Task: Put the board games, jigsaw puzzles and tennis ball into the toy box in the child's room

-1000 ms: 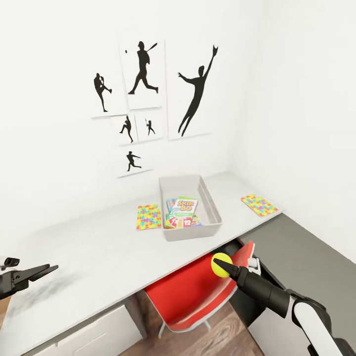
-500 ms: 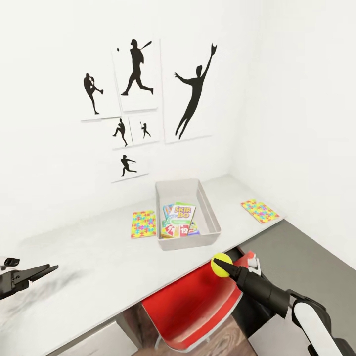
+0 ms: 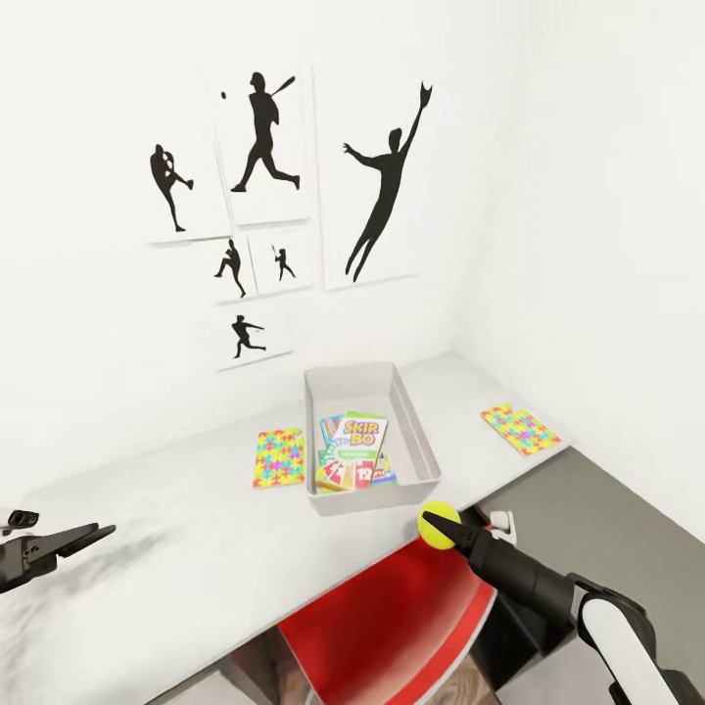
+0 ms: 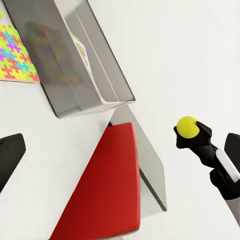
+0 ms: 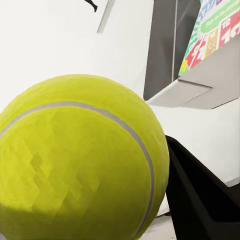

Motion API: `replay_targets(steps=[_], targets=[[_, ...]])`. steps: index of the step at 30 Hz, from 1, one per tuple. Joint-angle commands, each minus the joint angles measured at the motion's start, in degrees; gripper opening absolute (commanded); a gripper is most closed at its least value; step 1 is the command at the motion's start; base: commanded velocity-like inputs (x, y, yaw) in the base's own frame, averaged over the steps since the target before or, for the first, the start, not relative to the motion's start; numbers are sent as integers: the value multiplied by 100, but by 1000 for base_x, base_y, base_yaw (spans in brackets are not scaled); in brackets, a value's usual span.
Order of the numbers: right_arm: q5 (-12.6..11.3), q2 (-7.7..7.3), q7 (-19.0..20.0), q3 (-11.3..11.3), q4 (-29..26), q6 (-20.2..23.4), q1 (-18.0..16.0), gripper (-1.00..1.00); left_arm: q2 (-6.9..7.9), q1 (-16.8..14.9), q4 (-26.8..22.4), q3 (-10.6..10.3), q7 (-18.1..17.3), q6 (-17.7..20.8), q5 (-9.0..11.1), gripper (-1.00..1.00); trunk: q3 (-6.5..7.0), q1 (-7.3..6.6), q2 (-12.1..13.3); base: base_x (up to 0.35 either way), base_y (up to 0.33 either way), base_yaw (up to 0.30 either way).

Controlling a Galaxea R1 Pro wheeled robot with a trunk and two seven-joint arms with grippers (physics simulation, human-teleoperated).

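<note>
The right gripper (image 3: 438, 524) is clamped on the yellow-green tennis ball (image 3: 438, 522), held in the air over the red chair (image 3: 392, 636), just short of the table (image 3: 176, 558) edge. One pale seam curves across the ball's faceted skin. At the near left, the left gripper (image 3: 83, 537) hovers over the table with fingers spread. Farther back sits the grey toy box (image 3: 421, 460), the board games (image 3: 354, 450) stacked inside, mostly covering each other. One jigsaw puzzle (image 3: 279, 456) lies left of the box, another (image 3: 520, 429) at the table's right end.
</note>
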Motion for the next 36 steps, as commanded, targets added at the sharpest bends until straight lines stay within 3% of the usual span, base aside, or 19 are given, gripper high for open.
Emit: replay_targets(steps=[1,16,36], targets=[[-17,-3,0,2,-1,22,-5,-100,4,-4,-1,1,-20,61,-1,100,-11,4,-11,77,0,0],[-17,-3,0,9,-1,22,-5,-100,6,-5,-1,-1,-20,61,1,100,-11,4,-11,101,0,0],[-24,4,-31,21,-11,22,-5,-100,3,-5,-1,2,-14,56,-4,100,-11,4,-11,4,0,0]])
